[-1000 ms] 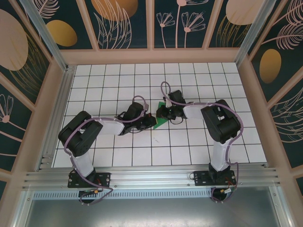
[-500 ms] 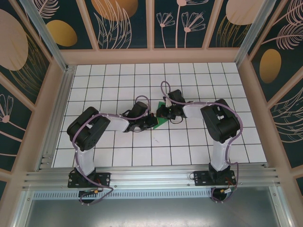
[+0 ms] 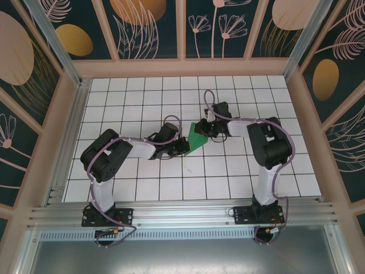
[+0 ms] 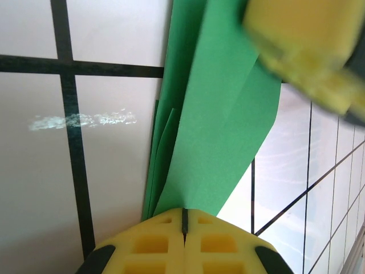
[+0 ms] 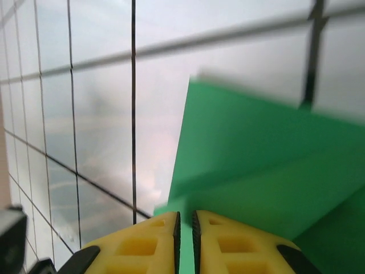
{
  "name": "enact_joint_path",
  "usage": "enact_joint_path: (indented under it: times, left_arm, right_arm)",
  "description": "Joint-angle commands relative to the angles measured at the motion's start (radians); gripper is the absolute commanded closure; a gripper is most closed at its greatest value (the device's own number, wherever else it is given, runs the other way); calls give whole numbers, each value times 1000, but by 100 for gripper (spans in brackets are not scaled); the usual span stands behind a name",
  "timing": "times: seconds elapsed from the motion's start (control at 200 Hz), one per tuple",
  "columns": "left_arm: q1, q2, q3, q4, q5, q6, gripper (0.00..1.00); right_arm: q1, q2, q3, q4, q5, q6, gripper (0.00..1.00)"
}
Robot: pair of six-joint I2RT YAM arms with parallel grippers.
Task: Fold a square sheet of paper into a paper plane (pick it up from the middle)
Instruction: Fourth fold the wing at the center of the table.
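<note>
The square sheet of paper (image 3: 197,138) is green and folded into a layered, pointed shape at mid-table between the two arms. My left gripper (image 3: 183,147) is shut on its near-left end. In the left wrist view the yellow pads (image 4: 183,216) meet on the green layers (image 4: 222,114), which fan away from them. My right gripper (image 3: 206,130) is opening at the far-right side. In its wrist view the jaws (image 5: 184,220) stand a thin gap apart with green paper (image 5: 256,148) between them. A yellow finger (image 4: 302,40) of the right gripper shows blurred past the paper in the left wrist view.
The white tiled table (image 3: 142,103) with black grid lines is fenced by wooden-framed walls (image 3: 182,67). A metal rail (image 3: 182,214) runs along the near edge by the arm bases. Bare tiles lie on every side of the paper.
My right gripper has moved back and to the right, away from the left one, and more green paper shows between them. The left arm's elbow shifted earlier; its gripper stays shut.
</note>
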Motion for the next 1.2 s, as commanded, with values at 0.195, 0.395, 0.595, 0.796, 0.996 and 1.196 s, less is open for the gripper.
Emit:
enact_joint_path:
  times: [0.195, 0.395, 0.595, 0.796, 0.996, 1.196]
  left_arm:
    - [7, 59, -22, -227, -84, 33, 100]
    - [6, 62, -21, -231, -88, 26, 100]
    - [6, 62, -19, -234, -88, 20, 100]
    - [6, 68, -16, -244, -82, 26, 100]
    - [6, 73, -12, -289, -81, 62, 100]
    - [6, 86, -5, -343, -94, 103, 100]
  right_arm:
    - [50, -141, -58, 22, -31, -25, 81]
    - [80, -140, -155, 82, -20, 41, 83]
    - [90, -68, -146, 87, -37, 29, 86]
    - [84, 5, -117, 58, -38, -7, 87]
    - [39, 30, -73, 33, -33, -26, 86]
    - [-6, 43, -9, -23, 2, -54, 86]
